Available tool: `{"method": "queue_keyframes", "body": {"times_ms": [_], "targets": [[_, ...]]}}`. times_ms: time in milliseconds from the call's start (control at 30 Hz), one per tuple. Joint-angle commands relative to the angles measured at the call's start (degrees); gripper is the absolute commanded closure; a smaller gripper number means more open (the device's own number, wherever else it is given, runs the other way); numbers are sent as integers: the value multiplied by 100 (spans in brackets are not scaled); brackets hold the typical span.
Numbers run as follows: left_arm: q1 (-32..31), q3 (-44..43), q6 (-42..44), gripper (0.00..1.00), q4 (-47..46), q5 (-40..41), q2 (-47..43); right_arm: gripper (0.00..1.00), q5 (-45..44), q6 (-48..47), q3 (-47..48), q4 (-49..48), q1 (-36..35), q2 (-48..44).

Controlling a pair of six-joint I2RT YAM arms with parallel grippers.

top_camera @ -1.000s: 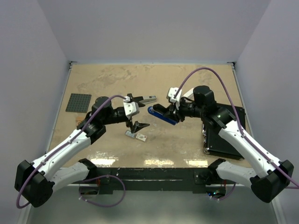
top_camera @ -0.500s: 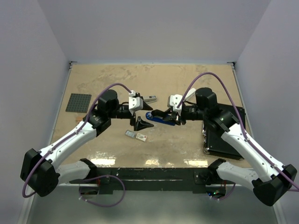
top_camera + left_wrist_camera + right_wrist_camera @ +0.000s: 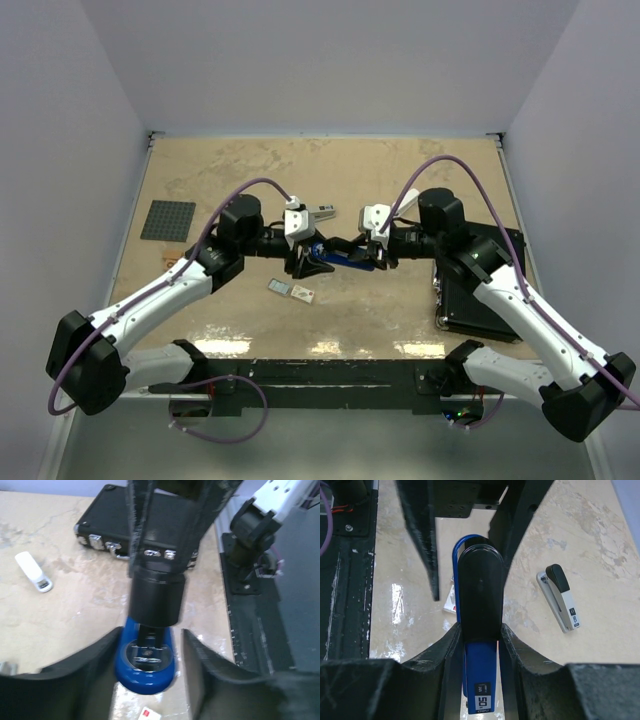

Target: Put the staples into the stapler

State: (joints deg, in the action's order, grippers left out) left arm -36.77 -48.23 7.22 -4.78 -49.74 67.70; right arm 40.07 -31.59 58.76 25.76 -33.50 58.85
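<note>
The surface (image 3: 400, 180) carried a black case (image 3: 470, 310) at its 3 o'clock edge, under my right arm, and a grey baseplate (image 3: 168, 220) out at 9 o'clock.

At the middle, my two arms met nose to nose over the blue stapler (image 3: 480, 600). My right gripper (image 3: 480, 630) came in from 3 o'clock and was clamped on the stapler's sides, both fingers pressed against it, with the black top facing my wrist camera.

My left gripper (image 3: 310, 258) came in from 9 o'clock. Its jaws stood apart and straddled the stapler's rounded far end. They were not clamped: a sliver of surface showed between one finger and the blue shell.

A grey stapler (image 3: 322, 212) lay on the surface at 12 o'clock from my left gripper, untouched.

The staples (image 3: 303, 294), a small whitish box with a red mark, lay flat on the surface at 6 o'clock from the blue stapler. The little grey tray (image 3: 281, 286) sat just beside them on the 9 o'clock side. Neither gripper touched them.
</note>
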Motion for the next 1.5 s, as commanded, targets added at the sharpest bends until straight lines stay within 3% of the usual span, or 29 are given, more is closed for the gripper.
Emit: {"method": "queue_keyframes", "body": {"times_ms": [0, 33, 100, 133, 200, 267, 300, 400, 933, 1133, 1267, 1367, 1467], "targets": [[-84, -249, -37, 57, -120, 166, 24, 100, 246, -66, 65, -317, -34, -225], [-84, -240, -54, 71, -129, 175, 15, 100, 255, -57, 48, -317, -34, -260], [-93, -222, -54, 89, -138, 210, -20, 100, 273, 56, 13, -378, -34, -295], [-102, -213, -54, 100, -138, 227, -38, 94, 273, 144, -5, -431, -43, -313], [-102, -196, -28, 100, -103, 245, -82, 74, 360, 416, -14, -589, -34, -304], [-102, -205, -28, 100, -59, 289, -99, 62, 518, 583, -14, -755, -43, -252], [-102, -196, -11, 100, 2, 306, -99, 45, 562, 689, 3, -800, -43, -225], [-111, -231, 51, 100, 169, 403, -108, 38, 712, 795, 109, -923, -43, -120], [-137, -284, 95, 100, 284, 667, -143, 45, 581, 997, 478, -1047, -500, 706], [-137, -257, 165, 100, 328, 746, -231, 55, 388, 1006, 592, -863, -553, 970], [-128, -170, 227, 100, 372, 825, -354, 56, 195, 989, 610, -739, -544, 1085], [-128, -143, 262, 100, 416, 904, -433, 49, 115, 927, 654, -581, -553, 1155], [-137, -134, 280, 100, 434, 922, -468, 49, 115, 936, 689, -572, -544, 1181]]}}
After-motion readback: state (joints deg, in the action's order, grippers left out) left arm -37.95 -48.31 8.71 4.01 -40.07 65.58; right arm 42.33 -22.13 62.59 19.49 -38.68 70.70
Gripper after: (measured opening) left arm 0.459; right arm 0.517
